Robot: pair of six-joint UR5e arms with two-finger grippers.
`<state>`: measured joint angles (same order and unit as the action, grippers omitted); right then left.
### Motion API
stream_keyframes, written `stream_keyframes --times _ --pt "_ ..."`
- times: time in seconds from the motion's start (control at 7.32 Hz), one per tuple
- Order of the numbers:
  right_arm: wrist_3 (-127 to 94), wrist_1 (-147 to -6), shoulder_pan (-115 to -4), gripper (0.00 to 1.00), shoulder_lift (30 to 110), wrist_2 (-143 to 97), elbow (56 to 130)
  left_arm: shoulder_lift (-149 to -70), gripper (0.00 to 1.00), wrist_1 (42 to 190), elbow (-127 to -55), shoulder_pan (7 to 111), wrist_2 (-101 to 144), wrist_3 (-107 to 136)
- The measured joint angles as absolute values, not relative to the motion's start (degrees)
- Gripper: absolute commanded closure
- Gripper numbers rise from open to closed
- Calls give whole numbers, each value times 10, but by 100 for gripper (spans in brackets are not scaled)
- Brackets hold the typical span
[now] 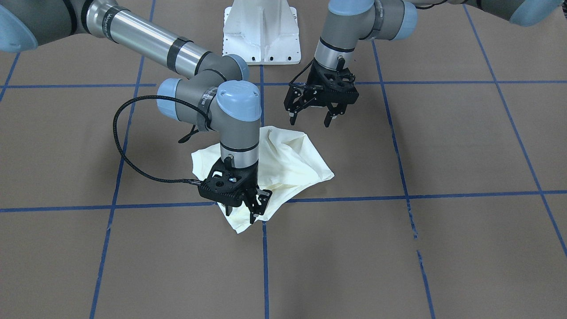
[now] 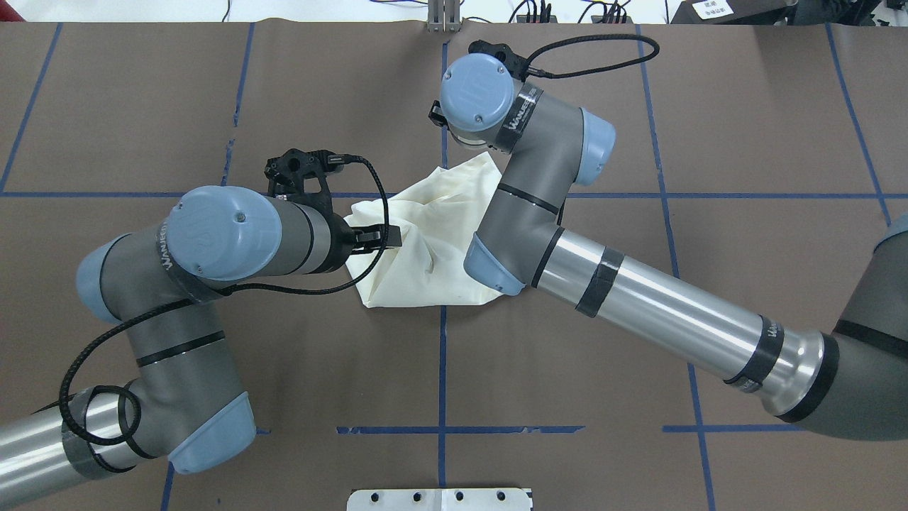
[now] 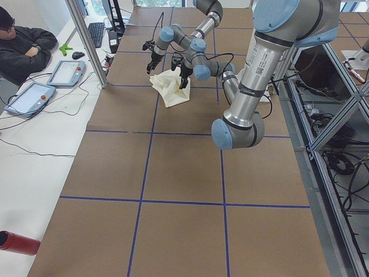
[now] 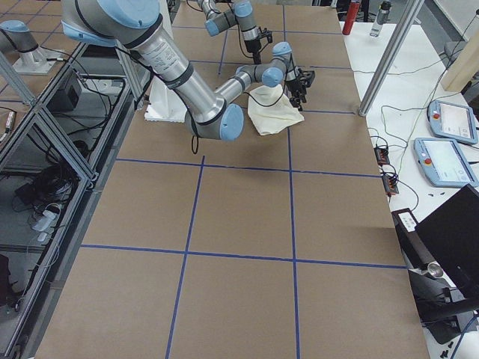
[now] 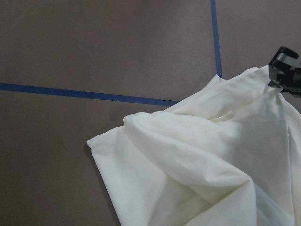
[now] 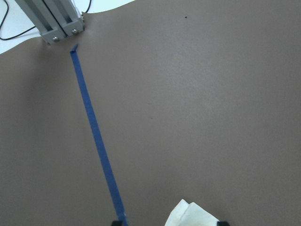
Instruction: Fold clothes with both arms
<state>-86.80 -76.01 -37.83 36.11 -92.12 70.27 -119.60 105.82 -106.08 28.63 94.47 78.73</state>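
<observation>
Cream shirt [image 1: 292,164] sits bunched in a loose heap mid-table [image 1: 443,146], on the crossing of the blue tape [image 1: 354,197] lines, plain side up, no print showing. Right gripper [image 1: 241,213] is above the corner farthest from the robot, jaws opening with the cloth tip below them. Left gripper [image 1: 310,118] hovers above the table just beside the robot-side edge, jaws wide, holding nothing. My read: light, limp, non-slip knit with no stiffness, so it'll sag and drag. Pinch a hem or corner through a single layer, one point per arm, well apart, then lift to spread. Risk is grabbing several layers in that pile. No bin or tray in view.
</observation>
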Motion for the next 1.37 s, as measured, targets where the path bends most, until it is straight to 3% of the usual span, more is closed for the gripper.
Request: stream_keyframes --times 0.14,0.55,0.96,1.37 --pt "-854 -760 -392 0 363 -944 716 -1199 24 1103 -1032 284 944 820" --pt "-756 -759 -453 0 424 -1058 792 -1209 26 1167 -990 282 942 888" --pt "-723 -759 -471 0 452 -1091 820 -1219 34 1174 -987 277 942 904" --pt "-722 -758 -471 0 457 -1090 822 -1230 58 1175 -979 275 942 919"
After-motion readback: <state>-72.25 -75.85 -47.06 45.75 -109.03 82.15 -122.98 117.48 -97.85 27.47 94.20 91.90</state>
